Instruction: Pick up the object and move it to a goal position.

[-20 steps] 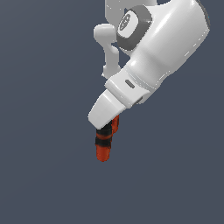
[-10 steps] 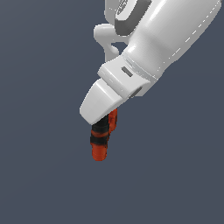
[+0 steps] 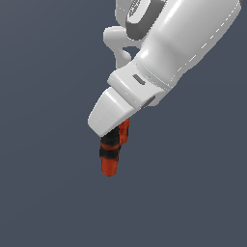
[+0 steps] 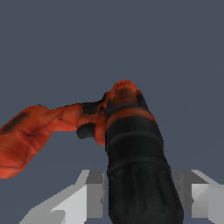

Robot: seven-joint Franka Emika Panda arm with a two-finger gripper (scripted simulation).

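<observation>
The drill [image 3: 111, 154] is clamped in the gripper [image 4: 140, 192], its long axis hanging toward six o'clock, bare grey all round

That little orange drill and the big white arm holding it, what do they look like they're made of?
The drill looks like molded plastic: matte red-orange shell with mottled patches, and a dull black ribbed body that could be rubbery grip. The arm looks like smooth, glossy white plastic or painted casing, with soft highlights along its curves. The gripper has flat pale grey fingers, possibly metal. This is a simulator's render, so these are looks only.
</observation>
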